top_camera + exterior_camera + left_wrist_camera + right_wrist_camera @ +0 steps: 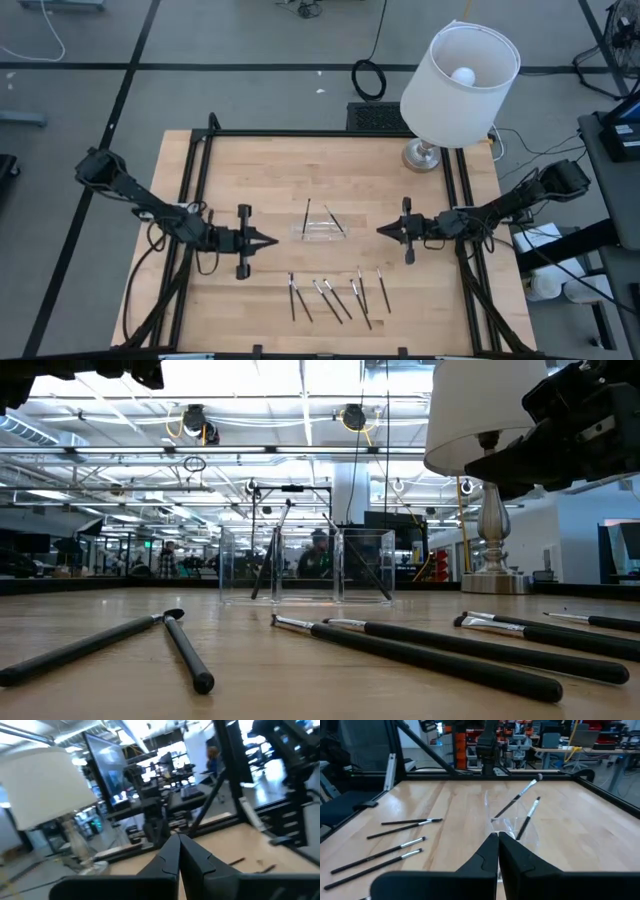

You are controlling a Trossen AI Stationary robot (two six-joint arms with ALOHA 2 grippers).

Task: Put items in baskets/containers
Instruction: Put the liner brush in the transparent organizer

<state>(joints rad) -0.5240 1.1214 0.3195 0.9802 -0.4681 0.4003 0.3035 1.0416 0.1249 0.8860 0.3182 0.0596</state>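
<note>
Here, both pairs of fingers are pressed together on nothing: the left gripper (273,240) points its closed tip at the clear tray (320,231) from one side, and the right gripper (381,230) faces the same tray from the opposite side, each near it without touching. The single see-through tray sits mid-table on the wooden table (250,170), and two dark sticks (516,802) lean upright out of it, silvery ends up. Nearer the table's front edge than the tray, a loose row of about seven more sticks (335,295) lies flat on the wood, some crossing one another; the exact count is hard to fix. One white-shaded lamp (458,75) stands beyond the tray, toward the right arm's corner. No readable writing shows anywhere.
</note>
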